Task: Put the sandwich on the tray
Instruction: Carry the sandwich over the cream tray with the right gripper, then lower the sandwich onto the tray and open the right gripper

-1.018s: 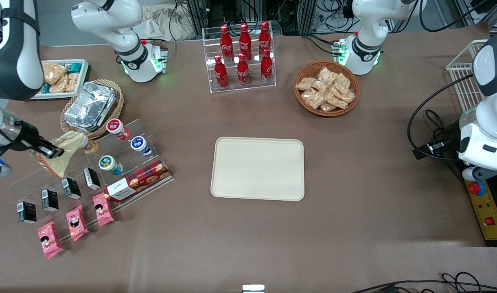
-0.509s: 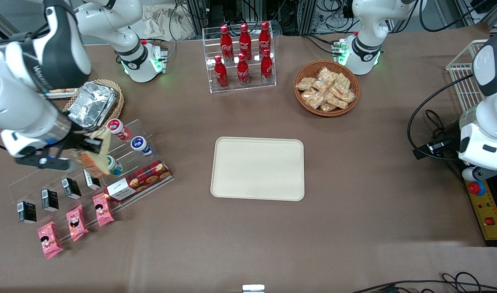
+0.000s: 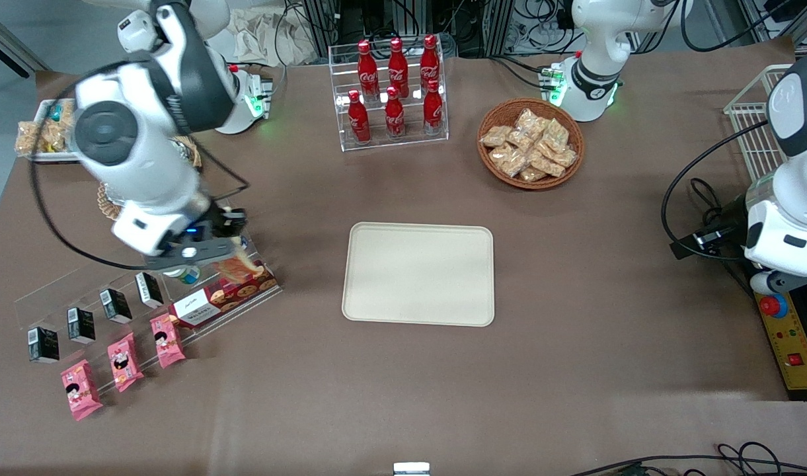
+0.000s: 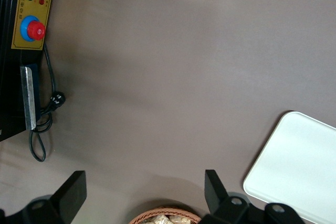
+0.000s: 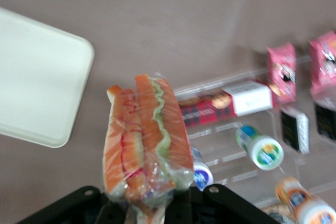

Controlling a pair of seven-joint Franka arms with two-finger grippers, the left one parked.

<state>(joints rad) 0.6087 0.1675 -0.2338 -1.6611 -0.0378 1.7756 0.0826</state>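
While the claw (image 3: 234, 248) grips the sandwich (image 5: 147, 140) above the cookie box (image 3: 228, 294), the tray (image 3: 418, 274) lies apart.

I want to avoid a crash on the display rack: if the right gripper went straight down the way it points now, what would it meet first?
Probably the red rectangular cookie box on the clear acrylic rack: the right gripper, shut on the wrapped triangular sandwich, hangs above it, short of the cream-beige tray. Height is unclear.

Six cola bottles (image 3: 395, 92), three pink packets (image 3: 122, 360), four black cartons (image 3: 92, 317), one tray (image 3: 419, 273).
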